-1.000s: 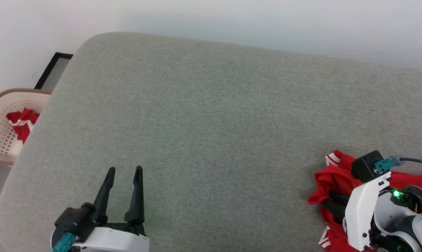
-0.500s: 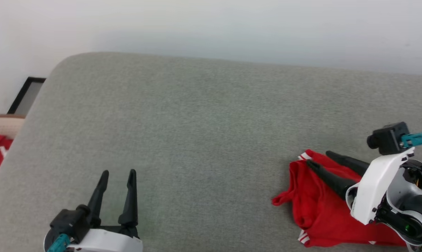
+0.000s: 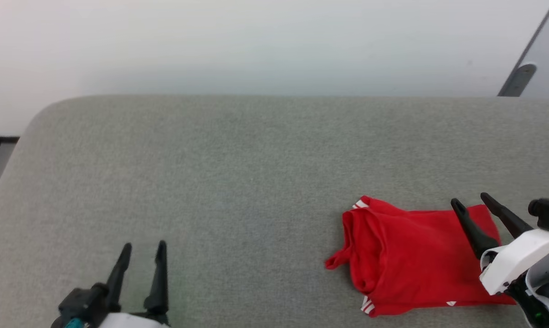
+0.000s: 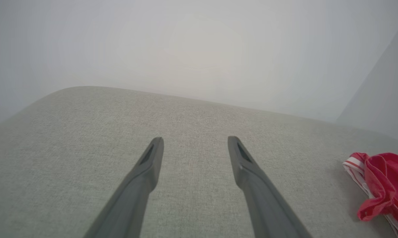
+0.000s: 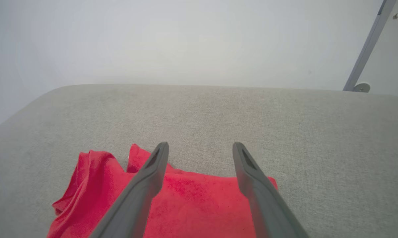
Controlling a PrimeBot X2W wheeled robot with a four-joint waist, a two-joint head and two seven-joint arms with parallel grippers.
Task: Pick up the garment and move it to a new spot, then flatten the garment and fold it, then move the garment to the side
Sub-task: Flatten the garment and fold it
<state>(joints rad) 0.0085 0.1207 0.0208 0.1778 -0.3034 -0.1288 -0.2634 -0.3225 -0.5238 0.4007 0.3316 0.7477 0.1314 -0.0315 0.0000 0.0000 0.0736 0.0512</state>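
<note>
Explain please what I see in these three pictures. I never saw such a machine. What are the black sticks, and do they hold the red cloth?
It is a robot with two arms; the black sticks are the fingers of its grippers. The head view looks down on a grey padded surface: left gripper at lower left, right gripper at lower right. The two wrist views each look along one gripper's own fingers. The garment, red with white stripe trim, lies folded on the surface. Both grippers are open and hold nothing; the right one reaches over the garment's right end.
</note>
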